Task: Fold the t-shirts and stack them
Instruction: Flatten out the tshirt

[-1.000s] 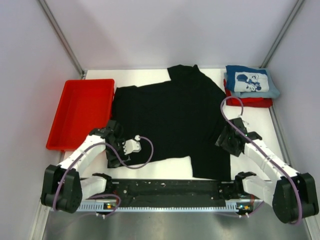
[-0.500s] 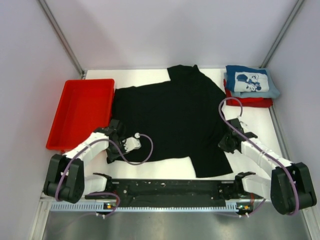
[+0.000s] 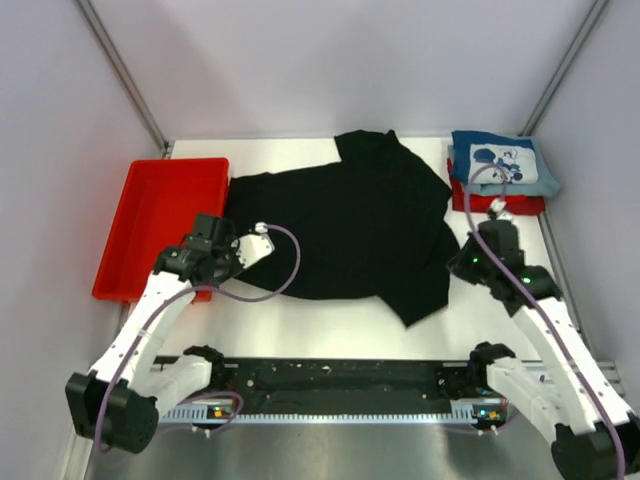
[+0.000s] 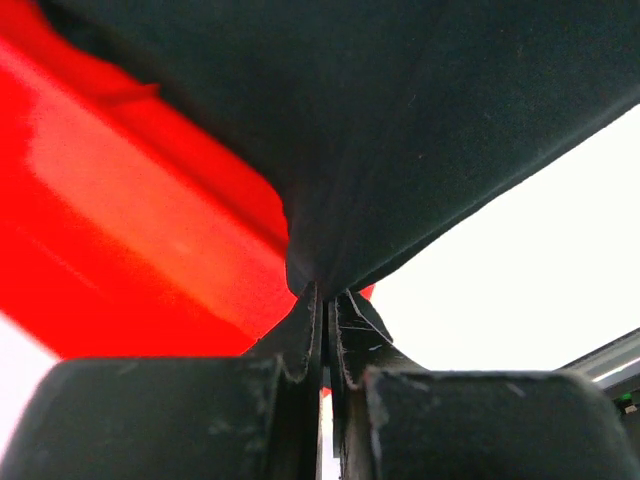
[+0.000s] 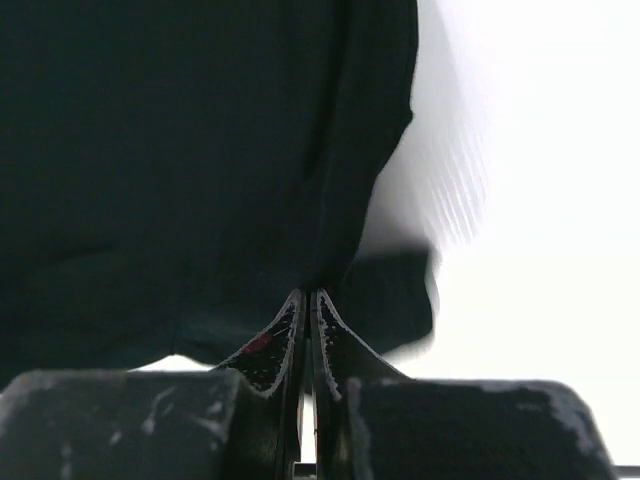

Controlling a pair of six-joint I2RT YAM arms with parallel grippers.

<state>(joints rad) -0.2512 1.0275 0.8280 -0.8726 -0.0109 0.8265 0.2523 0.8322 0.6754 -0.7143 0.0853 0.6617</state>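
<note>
Jaws of left gripper [image 4: 322,296] and right gripper [image 5: 307,296] — each clamped tight on black t-shirt [image 3: 340,220].

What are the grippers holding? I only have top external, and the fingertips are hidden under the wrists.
Observer: The left wrist view shows the left gripper with its jaws shut on a pinched edge of the black t-shirt. The cloth gathers into a fold right at the tips.
Operator: Right side?
Observer: The right wrist view shows the right gripper shut on the black t-shirt's edge too, with bare table beside the pinch.
</note>
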